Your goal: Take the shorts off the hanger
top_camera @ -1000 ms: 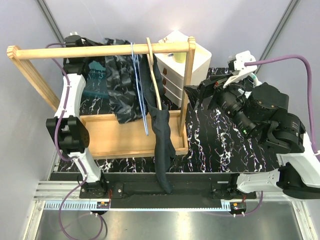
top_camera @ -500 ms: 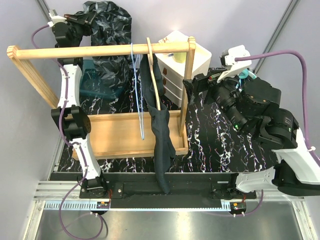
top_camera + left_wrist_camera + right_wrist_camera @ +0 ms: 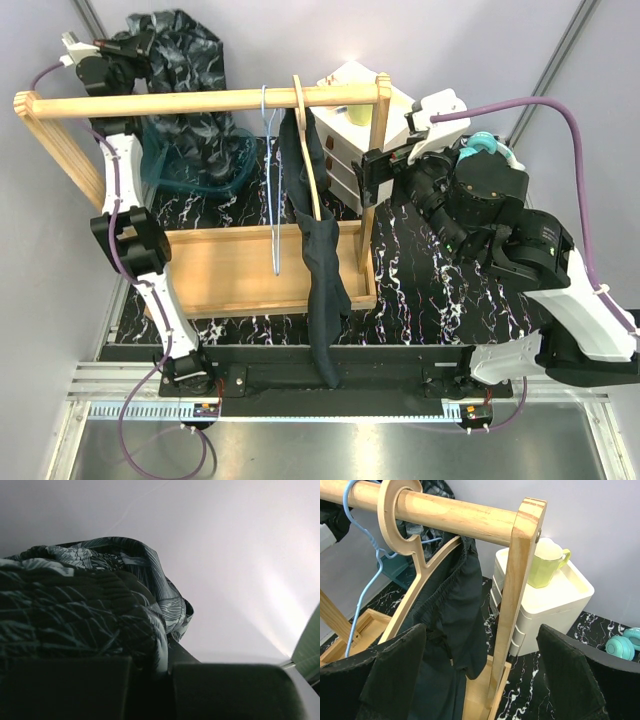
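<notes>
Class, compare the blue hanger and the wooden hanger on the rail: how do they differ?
The blue hanger is thin wire; the wooden hanger is thick and broad. The blue hanger hangs bare, while the wooden hanger carries a dark garment. Both hook over the same rail, side by side.

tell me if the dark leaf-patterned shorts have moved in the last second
Yes. The dark leaf-patterned shorts, held by the left gripper, left the blue wire hanger below the wooden rail and now sit up-left, beyond the rail.
</notes>
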